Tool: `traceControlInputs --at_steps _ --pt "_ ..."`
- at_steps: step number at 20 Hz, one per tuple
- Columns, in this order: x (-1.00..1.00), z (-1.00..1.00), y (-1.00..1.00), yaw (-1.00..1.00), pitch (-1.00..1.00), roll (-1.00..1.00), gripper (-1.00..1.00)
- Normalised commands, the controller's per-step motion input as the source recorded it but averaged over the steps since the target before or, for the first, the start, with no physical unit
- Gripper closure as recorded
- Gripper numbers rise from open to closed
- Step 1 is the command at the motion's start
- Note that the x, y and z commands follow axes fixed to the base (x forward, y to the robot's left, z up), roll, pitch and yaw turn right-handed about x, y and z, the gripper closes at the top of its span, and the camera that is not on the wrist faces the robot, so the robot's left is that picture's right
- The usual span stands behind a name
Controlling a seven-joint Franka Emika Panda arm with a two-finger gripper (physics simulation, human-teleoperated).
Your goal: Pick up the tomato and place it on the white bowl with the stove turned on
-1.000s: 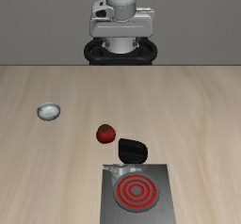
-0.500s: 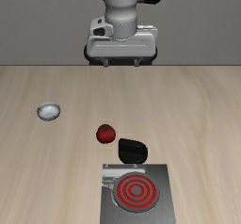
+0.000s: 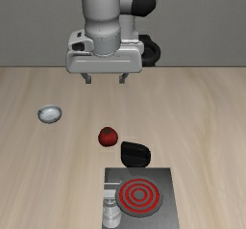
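Exterior view, single moment, items as found.

- Gripper (image 3: 104,78): hangs above the far part of the table (image 3: 207,103), jaws spread wide, nothing between them. It stands well apart from every object below.
- Tomato (image 3: 109,136): rests on the tabletop near the middle, untouched, just beside the stove's black knob (image 3: 135,154), which lies toward the exterior view's right and adjoins the stove plate.
- White bowl (image 3: 49,114): sits on the table toward the exterior view's left, well apart from the tomato. Nothing can be seen in it.
- Stove (image 3: 165,181): at the near edge. Its burner (image 3: 141,197) shows bright red rings, which reads as lit. A pale reflection shows at the corner on the exterior view's left.

Progress, as a judgement: the stove condition appears met, since the burner glows. The carrying part has not yet begun. Left to do are the descent over the tomato, the grasp, the lift, the transfer across to the white bowl and the release there. The black knob close by leaves little room on that side for a finger.
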Motion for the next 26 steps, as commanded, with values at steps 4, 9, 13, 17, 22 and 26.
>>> traceControlInputs --at_steps 4,9,13,17,22,26 --pt "0.25 -0.75 0.00 0.00 0.00 0.00 -1.00" --pt "0.00 -1.00 0.00 0.00 0.00 0.00 -1.00" --pt "0.00 -1.00 0.00 0.00 0.00 0.00 -1.00" --pt "-0.50 -0.50 0.00 0.00 0.00 0.00 -1.00" --pt "0.00 -0.60 0.00 0.00 0.00 0.00 1.00" --pt "0.00 0.00 0.00 0.00 0.00 0.00 1.00"
